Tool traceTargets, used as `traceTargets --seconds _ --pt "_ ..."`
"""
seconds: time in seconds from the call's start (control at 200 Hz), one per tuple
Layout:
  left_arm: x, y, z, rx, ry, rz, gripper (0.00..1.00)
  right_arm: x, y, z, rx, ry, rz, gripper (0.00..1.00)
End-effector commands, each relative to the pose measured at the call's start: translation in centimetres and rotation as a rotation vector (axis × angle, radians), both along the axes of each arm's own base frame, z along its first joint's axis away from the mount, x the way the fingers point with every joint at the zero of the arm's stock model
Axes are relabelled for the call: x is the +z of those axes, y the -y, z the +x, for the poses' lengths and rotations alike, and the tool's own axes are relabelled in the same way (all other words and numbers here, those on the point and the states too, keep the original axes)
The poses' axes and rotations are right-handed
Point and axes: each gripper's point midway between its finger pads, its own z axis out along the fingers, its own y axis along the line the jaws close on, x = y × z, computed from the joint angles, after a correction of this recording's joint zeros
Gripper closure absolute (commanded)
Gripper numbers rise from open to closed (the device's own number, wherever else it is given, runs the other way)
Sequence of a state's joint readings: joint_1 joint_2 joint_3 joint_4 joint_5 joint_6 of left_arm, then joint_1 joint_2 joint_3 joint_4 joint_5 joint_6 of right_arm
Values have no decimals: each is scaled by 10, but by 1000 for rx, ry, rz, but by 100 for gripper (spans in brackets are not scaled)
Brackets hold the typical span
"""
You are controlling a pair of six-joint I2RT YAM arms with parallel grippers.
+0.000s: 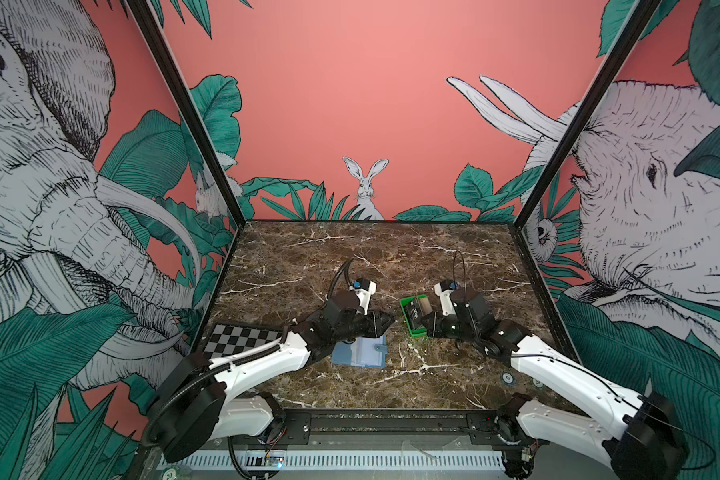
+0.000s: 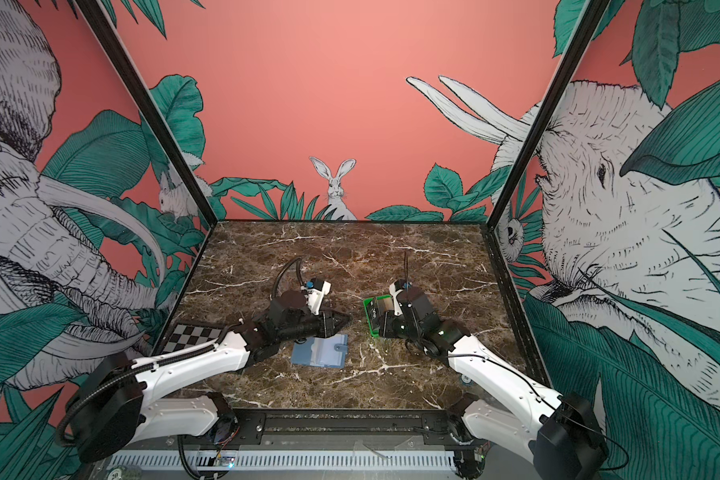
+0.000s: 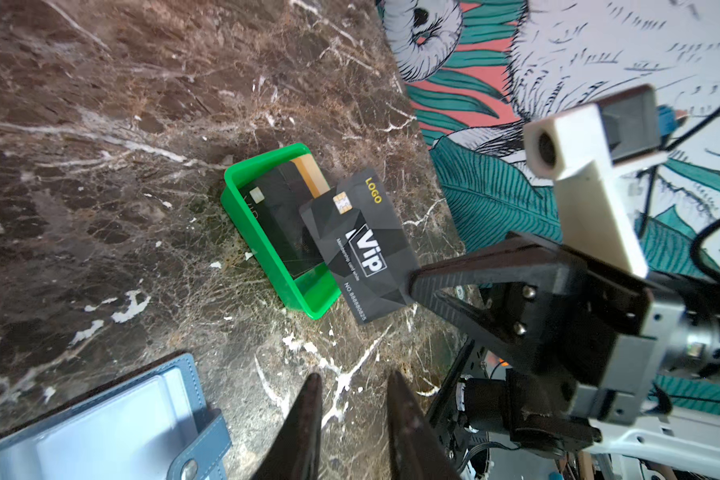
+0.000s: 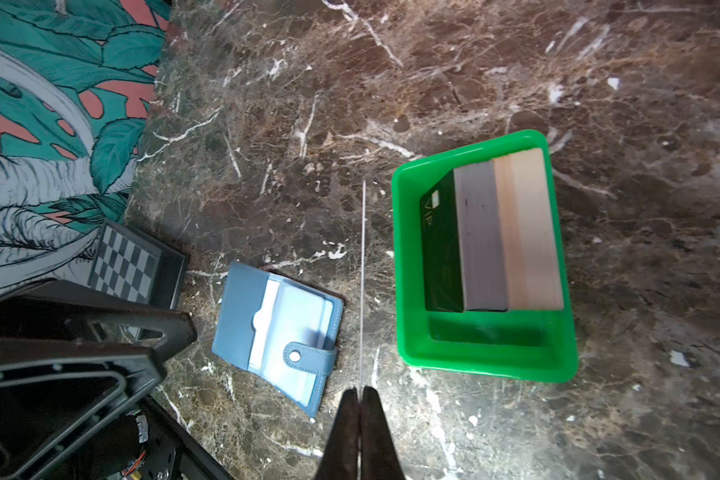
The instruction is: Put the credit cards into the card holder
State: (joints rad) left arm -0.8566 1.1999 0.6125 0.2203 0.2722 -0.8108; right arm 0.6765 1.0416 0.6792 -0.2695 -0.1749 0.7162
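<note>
A black rail (image 1: 391,424) runs along the near edge, and both arms reach in from it over a dark brown marble table (image 1: 350,249) veined with white. Near the middle lies the card holder (image 1: 360,351) (image 4: 277,332), open, its clear sleeves facing up and its snap tab loose. At the near left sits a checkered plate (image 1: 242,338). The left gripper (image 3: 354,376) hovers by the holder's far edge, its fingers apart with nothing between them. Farther right stands a green tray (image 4: 404,270), with a thick stack of cards inside it, a black card (image 4: 441,249) in front and grey and beige edges behind. The right gripper (image 3: 414,286) is clamped on the corner of a black VIP card (image 3: 358,245), held up beside the tray's rim and clear of the table. Beyond, black posts frame coral walls (image 1: 350,104) – elephants at the sides, green leaves, and a white rabbit (image 1: 366,187) at the far middle.
</note>
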Motion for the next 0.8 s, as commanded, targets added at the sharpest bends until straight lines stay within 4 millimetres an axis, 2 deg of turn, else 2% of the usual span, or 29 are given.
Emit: traceTargets --seconds 0.0,0.13,0.385,0.54,0.795 --pt "8 -15 -6 41 23 -49 72 18 -7 4 -40 57 48 100" --pt "13 -25 -14 61 15 -89 72 26 -19 0 -34 76 93 100" --pt "15 -40 -20 90 43 -118 69 28 -35 -8 -20 89 136 100" --pt "16 -39 -26 49 70 -101 70 32 -51 -13 9 94 186 100" --pt "9 -35 -31 8 67 -114 68 41 -59 -12 -3 121 233 100"
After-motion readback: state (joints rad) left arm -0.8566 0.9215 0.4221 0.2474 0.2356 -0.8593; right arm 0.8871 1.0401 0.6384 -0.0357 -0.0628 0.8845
